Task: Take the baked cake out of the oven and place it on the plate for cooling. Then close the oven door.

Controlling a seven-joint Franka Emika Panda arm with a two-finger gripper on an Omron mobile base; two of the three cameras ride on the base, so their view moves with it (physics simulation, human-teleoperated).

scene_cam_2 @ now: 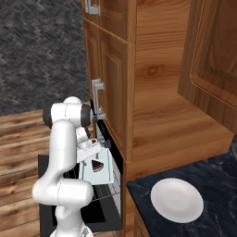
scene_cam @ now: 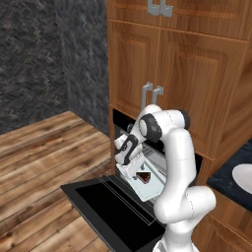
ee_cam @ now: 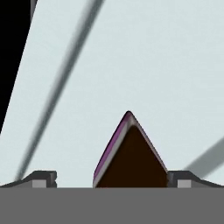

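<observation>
The baked cake (ee_cam: 131, 157), a dark brown wedge with a purplish-red edge, lies on a pale tray (ee_cam: 144, 65) and points away between my two fingertips (ee_cam: 43, 178). My gripper (ee_cam: 111, 180) is open, its tips on either side of the cake with a gap on the left side only. From the base, the cake (scene_cam: 143, 177) (scene_cam_2: 96, 165) sits on the tray on a pulled-out wire rack of the oven (scene_cam: 156, 150), right under my hand (scene_cam: 134, 167). The oven door (scene_cam: 110, 206) lies folded down flat. The white plate (scene_cam_2: 177, 199) (scene_cam: 244, 178) rests on the dark counter to the right.
Wooden cabinet doors with grey handles (scene_cam: 151, 93) stand directly above the oven opening. A tall wooden cabinet side (scene_cam_2: 162, 102) separates the oven from the dark stone counter (scene_cam_2: 213, 180). Wooden floor (scene_cam: 39, 157) spreads to the left, before a dark stone wall.
</observation>
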